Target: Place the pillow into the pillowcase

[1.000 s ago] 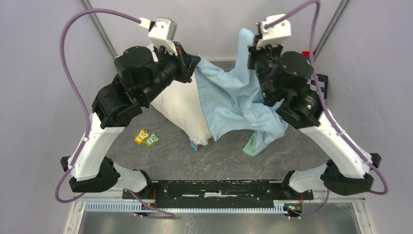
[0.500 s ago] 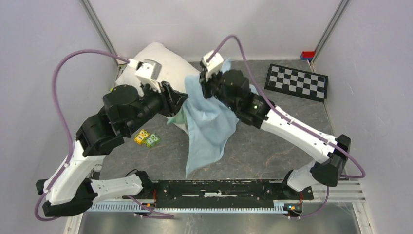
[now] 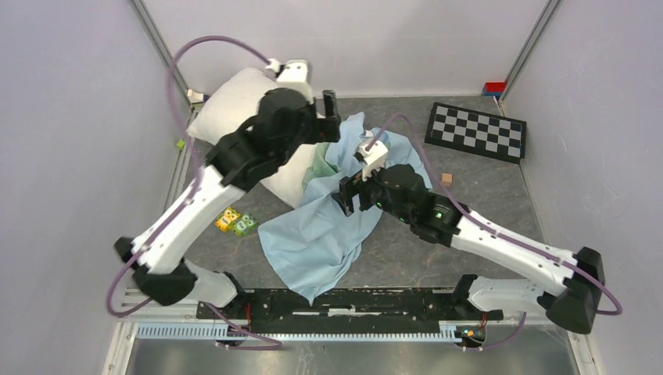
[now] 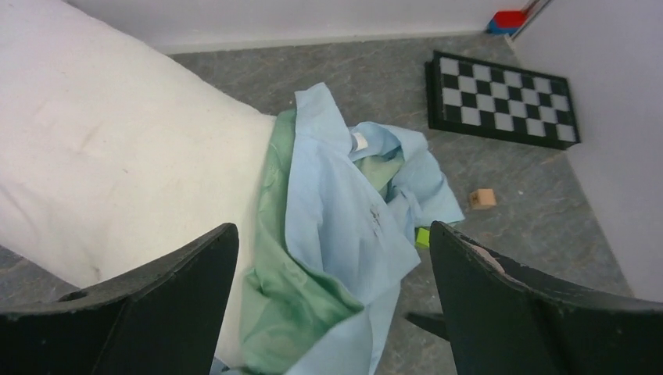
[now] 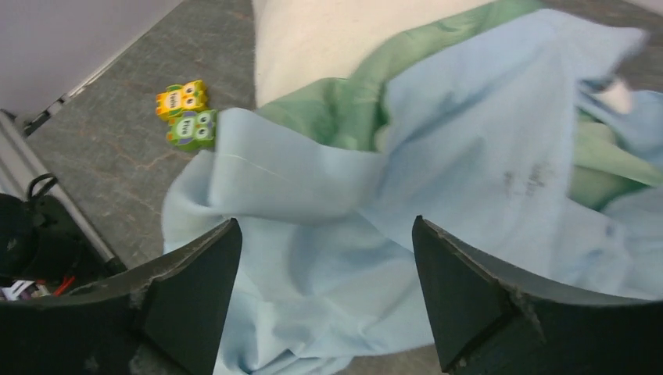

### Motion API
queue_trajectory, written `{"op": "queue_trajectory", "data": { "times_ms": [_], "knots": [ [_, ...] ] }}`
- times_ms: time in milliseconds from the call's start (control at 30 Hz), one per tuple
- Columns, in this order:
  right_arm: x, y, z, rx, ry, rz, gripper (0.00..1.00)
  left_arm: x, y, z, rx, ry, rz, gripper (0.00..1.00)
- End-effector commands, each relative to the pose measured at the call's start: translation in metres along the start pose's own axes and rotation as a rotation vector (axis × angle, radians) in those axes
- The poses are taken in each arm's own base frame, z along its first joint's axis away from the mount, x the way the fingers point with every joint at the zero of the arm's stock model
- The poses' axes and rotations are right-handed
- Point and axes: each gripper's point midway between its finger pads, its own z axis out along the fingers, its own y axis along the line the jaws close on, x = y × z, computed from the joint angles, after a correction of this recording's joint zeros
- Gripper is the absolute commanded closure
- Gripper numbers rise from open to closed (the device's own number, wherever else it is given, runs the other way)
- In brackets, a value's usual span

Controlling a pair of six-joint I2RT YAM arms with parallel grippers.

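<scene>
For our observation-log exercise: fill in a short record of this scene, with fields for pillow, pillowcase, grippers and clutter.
Pillowcase: crumpled at centre, green lining showing
Pillow: far left, mostly bare, one end meets pillowcase
Left gripper: open, empty, above both
Right gripper: open, empty, over pillowcase
Clutter: checkerboard, owl blocks, small wooden cube

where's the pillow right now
In the top view the pillow lies at the table's far left, near the back wall, with the crumpled pillowcase lying against its right end.
</scene>
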Motion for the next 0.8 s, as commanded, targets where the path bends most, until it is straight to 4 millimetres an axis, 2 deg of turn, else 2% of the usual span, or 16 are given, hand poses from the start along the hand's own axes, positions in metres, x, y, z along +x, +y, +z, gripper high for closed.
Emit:
{"op": "queue_trajectory", "data": {
  "times_ms": [0, 133, 267, 367, 500, 667, 767],
  "knots": [
    [0.009, -0.051, -0.033, 0.264, -0.024, 0.069, 0.05, -0.002, -0.003, 0.049, 0.032, 0.029, 0.027, 0.00],
    [0.041, -0.082, -0.054, 0.373, 0.015, 0.132, 0.02, 0.018, -0.018, 0.095, 0.124, 0.117, 0.120, 0.00],
    [0.067, -0.098, -0.060, 0.380, 0.002, 0.239, 0.02, 0.058, -0.021, 0.143, 0.110, 0.230, 0.233, 0.00],
    [0.086, -0.096, -0.052, 0.324, -0.013, 0.315, 0.02, 0.090, -0.014, 0.178, 0.078, 0.303, 0.261, 0.00],
    [0.115, -0.091, -0.034, 0.263, 0.000, 0.387, 0.02, 0.124, -0.008, 0.212, 0.060, 0.374, 0.290, 0.00],
    [0.158, -0.087, -0.013, 0.234, 0.056, 0.453, 0.02, 0.168, -0.007, 0.239, 0.068, 0.463, 0.305, 0.00],
    [0.174, -0.084, 0.001, 0.209, 0.068, 0.480, 0.02, 0.186, -0.002, 0.246, 0.037, 0.495, 0.294, 0.11]
  ]
}}
